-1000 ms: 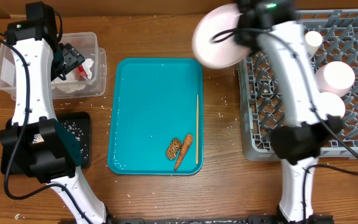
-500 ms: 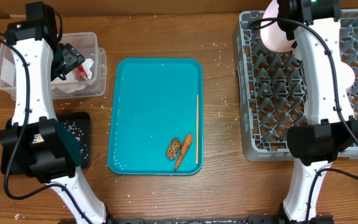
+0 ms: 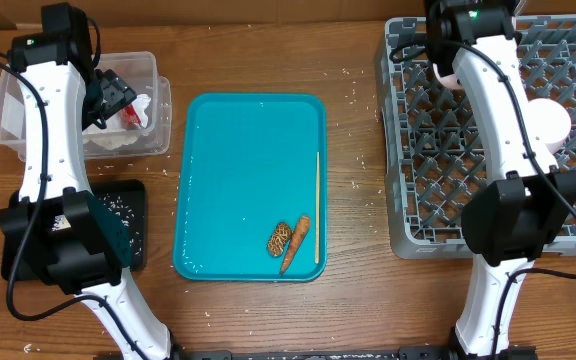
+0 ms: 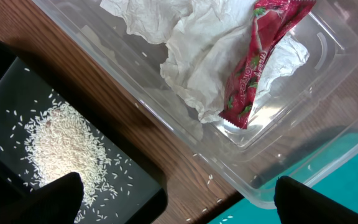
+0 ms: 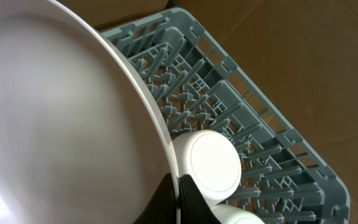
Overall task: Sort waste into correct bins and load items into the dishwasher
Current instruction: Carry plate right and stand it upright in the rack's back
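Landmark: grey dish rack (image 3: 508,130).

Right arm: rises from its base at the near edge of the rack, reaches across the rack's left half to the far left corner. Right gripper (image 3: 448,45) sits over that corner, closed on the rim of the large white plate (image 5: 55,124); in the right wrist view two dark fingers pinch the plate edge, plate held on edge above the pegs.

Left arm: well left of the rack, extended away from its base toward the table's far side, wrist bent downward. Left gripper (image 3: 108,97) has fingers (image 4: 55,196) spread wide apart, nothing between them.
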You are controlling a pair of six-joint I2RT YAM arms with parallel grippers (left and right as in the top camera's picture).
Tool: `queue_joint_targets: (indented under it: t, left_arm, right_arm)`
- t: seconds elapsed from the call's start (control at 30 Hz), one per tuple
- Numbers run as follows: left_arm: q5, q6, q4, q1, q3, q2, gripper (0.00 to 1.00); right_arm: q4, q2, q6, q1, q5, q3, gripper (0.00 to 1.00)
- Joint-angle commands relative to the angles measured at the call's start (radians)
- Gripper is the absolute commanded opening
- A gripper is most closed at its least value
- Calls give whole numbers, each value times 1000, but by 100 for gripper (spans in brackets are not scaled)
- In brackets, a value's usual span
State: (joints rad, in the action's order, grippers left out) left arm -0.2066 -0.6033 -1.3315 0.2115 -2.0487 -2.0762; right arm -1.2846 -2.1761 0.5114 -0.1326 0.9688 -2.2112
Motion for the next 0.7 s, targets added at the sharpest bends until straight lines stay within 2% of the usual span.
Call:
queue_joint_targets:
  t: [0.0,0.27,0.67]
  left_arm:
    - [-10,-3,1,3,-8,15,100]
    - [-10,-3,1,3,-8,15,100]
    - [-10,-3,1,4,-8,15,100]
  right_arm:
    - [16,8,6,-8,42,19,4]
    - [10,8,6,-14,-74,26,4]
    - [50,7,5,-14,-24,45,4]
